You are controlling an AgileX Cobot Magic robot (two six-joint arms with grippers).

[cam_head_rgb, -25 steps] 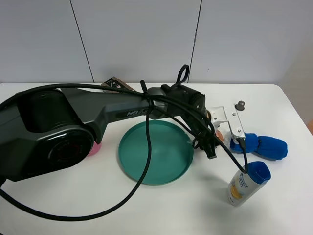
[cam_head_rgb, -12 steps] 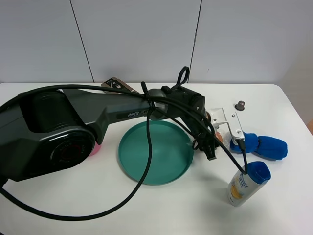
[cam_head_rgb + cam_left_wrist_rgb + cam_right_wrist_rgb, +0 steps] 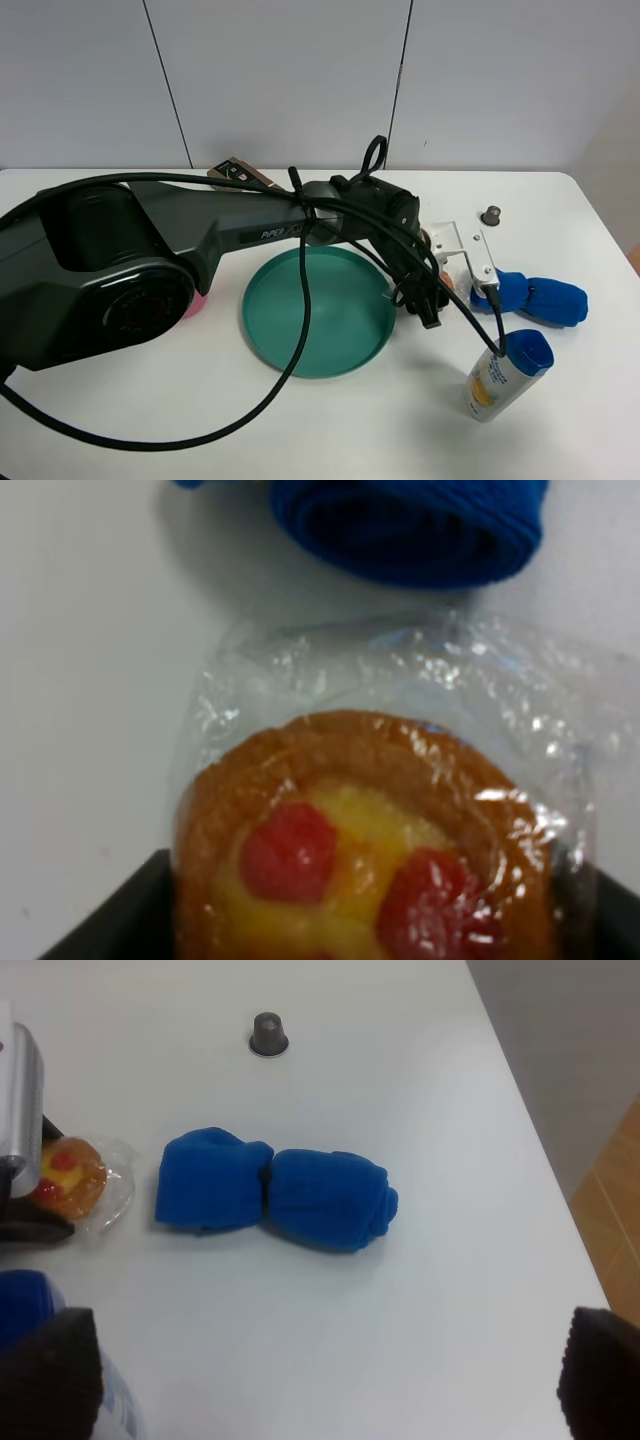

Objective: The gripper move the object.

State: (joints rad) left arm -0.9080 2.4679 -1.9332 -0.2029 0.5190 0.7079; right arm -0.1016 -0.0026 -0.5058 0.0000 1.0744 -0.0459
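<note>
The wrapped muffin (image 3: 368, 852) lies on the white surface (image 3: 580, 440), right of the teal plate (image 3: 318, 312) and just left of the rolled blue cloth (image 3: 535, 298). Its clear crinkly wrap reaches toward the cloth; I cannot tell whether the two touch. Nearer and to the right lies a sunscreen bottle (image 3: 500, 380) with a blue cap, close to the cloth but apart from the muffin. A small dark capsule-shaped piece (image 3: 490, 214) stands farther back on the right, well apart. A dark box (image 3: 240, 172) lies at the far edge, and something pink (image 3: 195, 303) shows under the arm's bulky base on the left.

From the high camera, the arm's wrist, its white block (image 3: 465, 250) and black cables (image 3: 300, 300) cover nearly all of the muffin.

The big dark grey left arm reaches from the left across the far rim of the plate. Its wrist bends down, so the left end effector (image 3: 370, 912) points at the surface between plate and cloth. Its black fingers (image 3: 110, 920) stand apart, one on each side of the muffin and close against the wrap. I cannot tell whether they press on it.

The right end effector (image 3: 325, 1370) hangs on the near side of the cloth. Its dark fingers are spread wide with nothing between them.
</note>
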